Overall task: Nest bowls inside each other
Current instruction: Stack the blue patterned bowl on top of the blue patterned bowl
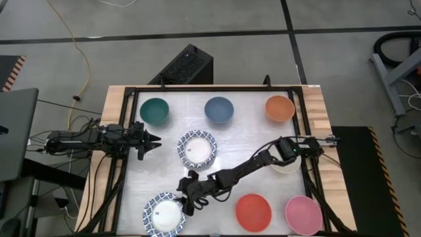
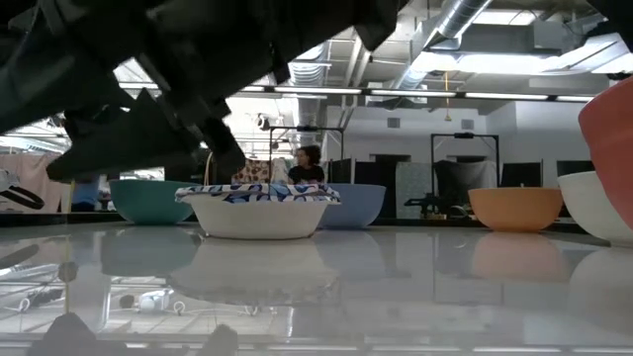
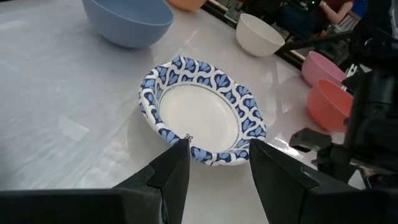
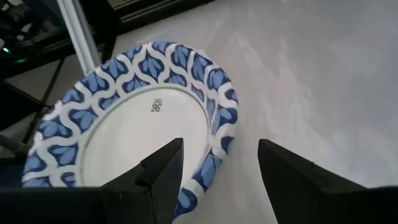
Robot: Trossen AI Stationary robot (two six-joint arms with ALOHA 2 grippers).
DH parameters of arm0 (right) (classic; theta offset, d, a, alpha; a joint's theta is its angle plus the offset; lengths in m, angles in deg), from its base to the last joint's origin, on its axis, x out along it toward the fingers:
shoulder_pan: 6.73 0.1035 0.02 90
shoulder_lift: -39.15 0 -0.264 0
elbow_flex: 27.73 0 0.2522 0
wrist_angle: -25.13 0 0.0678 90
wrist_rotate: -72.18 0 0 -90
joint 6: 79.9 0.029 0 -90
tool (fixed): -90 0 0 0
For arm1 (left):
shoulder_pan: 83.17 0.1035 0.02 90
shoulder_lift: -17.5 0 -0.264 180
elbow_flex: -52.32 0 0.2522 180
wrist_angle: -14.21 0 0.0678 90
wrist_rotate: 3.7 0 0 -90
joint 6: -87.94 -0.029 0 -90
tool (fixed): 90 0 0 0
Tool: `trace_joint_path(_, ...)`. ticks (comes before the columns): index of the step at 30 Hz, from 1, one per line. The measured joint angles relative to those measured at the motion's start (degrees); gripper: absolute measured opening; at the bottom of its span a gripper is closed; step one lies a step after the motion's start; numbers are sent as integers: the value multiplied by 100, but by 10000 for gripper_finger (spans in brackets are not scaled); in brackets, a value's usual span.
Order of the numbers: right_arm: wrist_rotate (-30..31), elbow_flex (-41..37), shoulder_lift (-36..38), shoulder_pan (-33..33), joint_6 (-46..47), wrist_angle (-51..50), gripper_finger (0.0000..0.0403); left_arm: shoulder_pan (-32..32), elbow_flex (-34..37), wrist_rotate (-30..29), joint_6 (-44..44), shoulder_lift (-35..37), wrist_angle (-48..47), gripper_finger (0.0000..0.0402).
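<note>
Being lined up over the near patterned bowl (image 4: 130, 130), the right gripper (image 4: 214, 165) is spread wide for its rim; the left gripper (image 3: 214, 162), also spread, is holding still, facing the middle patterned bowl (image 3: 202, 112)

The left arm is lying along the left side of the surface (image 1: 217, 141), pointing toward the middle. Its left end effector (image 1: 155, 140) is held up above the surface with its two fingers (image 3: 171, 177) spread apart and holding nothing. The right arm is reaching from the right side, bending at the elbow and stretching across toward the near left corner. Its right end effector (image 1: 186, 203) is hanging there with its fingers (image 4: 165, 168) wide apart and empty too.
</note>
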Motion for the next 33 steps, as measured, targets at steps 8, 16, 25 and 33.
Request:
trace_joint_path(8, -197, 0, -169, 0, 144, 130, 226, 0, 0, 0, 19, -2, -56, 156)
trace_joint_path(16, -483, 49, -291, -5, 337, 129, 226, 0, 0, 1, 19, 0, -58, 156)
trace_joint_path(25, -628, 46, -285, -5, 336, 84, 198, 0, 0, 2, 19, -2, -58, 156)
trace_joint_path(33, -696, 46, -282, -28, 456, -142, 130, 0, 0, 2, -20, 0, -79, 156)
